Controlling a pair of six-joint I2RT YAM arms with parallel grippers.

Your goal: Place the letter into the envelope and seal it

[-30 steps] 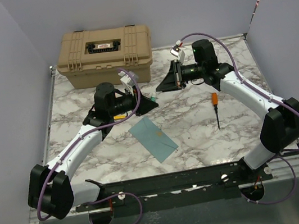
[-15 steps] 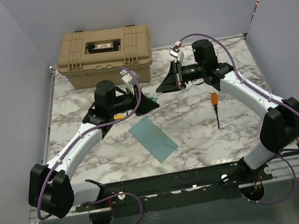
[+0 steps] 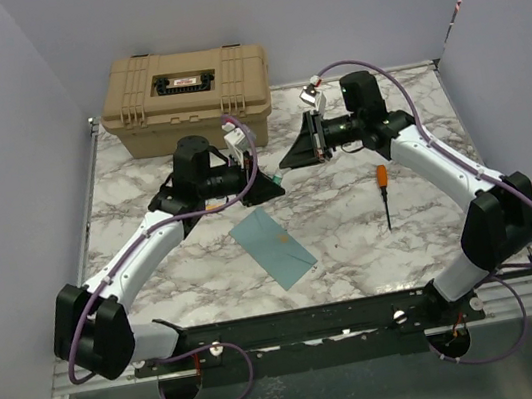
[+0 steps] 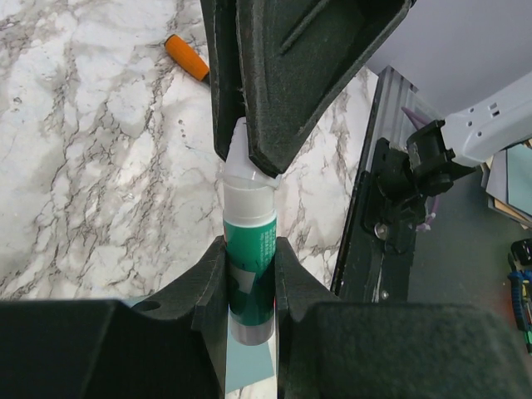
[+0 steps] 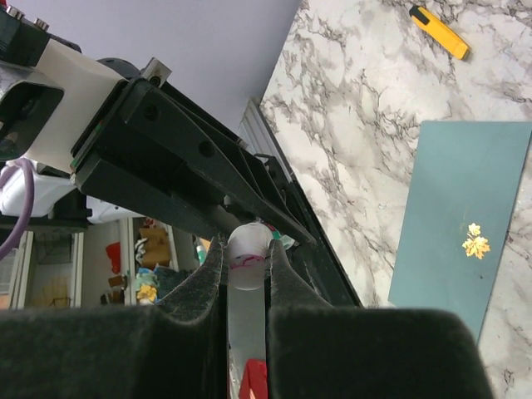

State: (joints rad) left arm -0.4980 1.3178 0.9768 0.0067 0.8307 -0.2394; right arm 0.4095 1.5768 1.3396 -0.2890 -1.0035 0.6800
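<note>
Two claws meet above the worktop [image 3: 373,233] over one small thing, a green glue stick [image 4: 249,224]. The left claw [image 4: 249,270] is clenched round its body, and the right claw [image 5: 246,262] is clamped on the pale cap [image 5: 248,243] at the other end. Holding it end to end like that looks to me like the way to pull the cap off or push it on, one arm bracing while the other works; I can't tell which of the two it is. The glue is presumably for the flap.

The envelope [image 3: 274,247] lies flat and askew on the marble near the front, below the arms and touched by neither, a little gold leaf on its upper face. No open flap shows. The letter is nowhere to be seen; it may be inside, but the paper hides that. The tan case [image 3: 187,98] at the back is shut, contents unseen. A screwdriver [image 3: 382,186] lies apart to the right
</note>
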